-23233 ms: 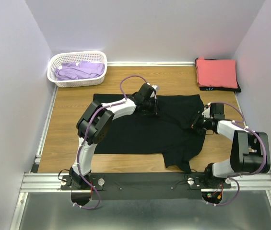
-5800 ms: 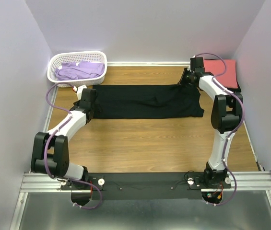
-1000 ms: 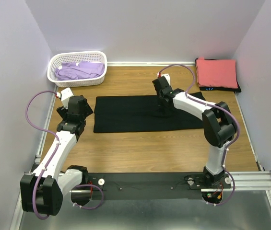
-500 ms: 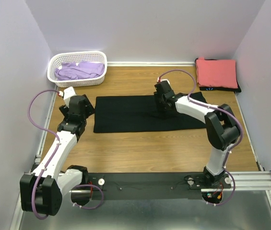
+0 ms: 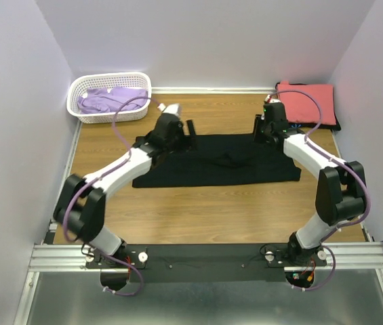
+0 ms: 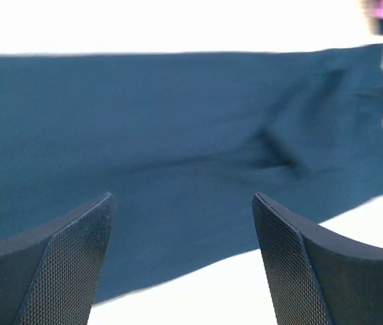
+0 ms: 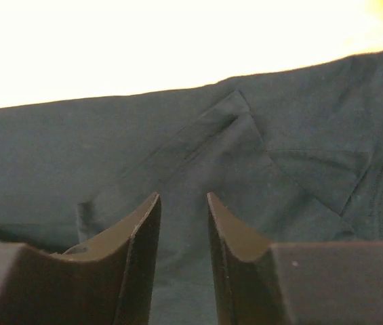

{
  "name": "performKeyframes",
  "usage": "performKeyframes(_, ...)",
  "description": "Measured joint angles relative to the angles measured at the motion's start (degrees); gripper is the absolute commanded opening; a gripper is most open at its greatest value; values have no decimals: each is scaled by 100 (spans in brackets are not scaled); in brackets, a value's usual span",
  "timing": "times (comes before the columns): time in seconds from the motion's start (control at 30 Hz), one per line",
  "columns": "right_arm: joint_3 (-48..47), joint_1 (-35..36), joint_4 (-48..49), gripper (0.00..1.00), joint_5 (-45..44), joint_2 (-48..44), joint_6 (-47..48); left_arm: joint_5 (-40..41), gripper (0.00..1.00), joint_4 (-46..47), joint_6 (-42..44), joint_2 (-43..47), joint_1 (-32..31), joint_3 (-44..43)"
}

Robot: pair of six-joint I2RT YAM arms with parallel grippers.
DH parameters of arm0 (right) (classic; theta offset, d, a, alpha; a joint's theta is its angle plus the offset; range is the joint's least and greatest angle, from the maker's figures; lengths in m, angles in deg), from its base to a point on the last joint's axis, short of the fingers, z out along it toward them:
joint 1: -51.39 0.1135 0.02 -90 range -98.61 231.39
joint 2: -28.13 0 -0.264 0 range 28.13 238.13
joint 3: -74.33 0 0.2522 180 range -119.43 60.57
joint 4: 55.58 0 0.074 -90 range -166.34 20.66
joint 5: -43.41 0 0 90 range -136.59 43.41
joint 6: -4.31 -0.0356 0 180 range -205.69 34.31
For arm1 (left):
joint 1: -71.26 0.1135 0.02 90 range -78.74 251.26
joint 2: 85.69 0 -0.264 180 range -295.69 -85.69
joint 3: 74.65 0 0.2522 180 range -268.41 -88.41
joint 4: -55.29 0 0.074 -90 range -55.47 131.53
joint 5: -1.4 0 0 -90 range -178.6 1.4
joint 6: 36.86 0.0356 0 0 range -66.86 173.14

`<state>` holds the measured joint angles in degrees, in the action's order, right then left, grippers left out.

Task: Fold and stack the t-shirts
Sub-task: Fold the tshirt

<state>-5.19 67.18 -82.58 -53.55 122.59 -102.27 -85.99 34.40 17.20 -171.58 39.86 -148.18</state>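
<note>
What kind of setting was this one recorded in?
Probably a lab robot cell, not a home: plain pale walls box in a wooden tabletop, both arms are bolted to an aluminium rail, and a white plastic lattice basket holds a lavender t-shirt.

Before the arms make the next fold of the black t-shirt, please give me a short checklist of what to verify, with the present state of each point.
1. Left gripper open and empty: ok, fingers wide apart over the cloth, nothing between them.
2. Right gripper free of cloth: ok, jaws narrowly apart, nothing pinched.
3. Black t-shirt flat as one long band: not ok, a bunched crease sits right of its middle.
4. Coral-red t-shirt folded in the far right corner: ok.
5. Lavender t-shirt folded: not ok, it lies crumpled in the basket.
6. Either gripper touching the cloth: cannot tell.
</note>
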Motion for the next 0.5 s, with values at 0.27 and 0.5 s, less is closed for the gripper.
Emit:
performKeyframes(0.27, 127, -555, 540, 34, 957, 337, -208, -776, 87, 260, -181, -2024, -514, -1641)
performKeyframes(0.5, 603, -1143, 1189, 24, 1670, 826, -551, -990, 86, 114, -190, -3075, -695, -2291)
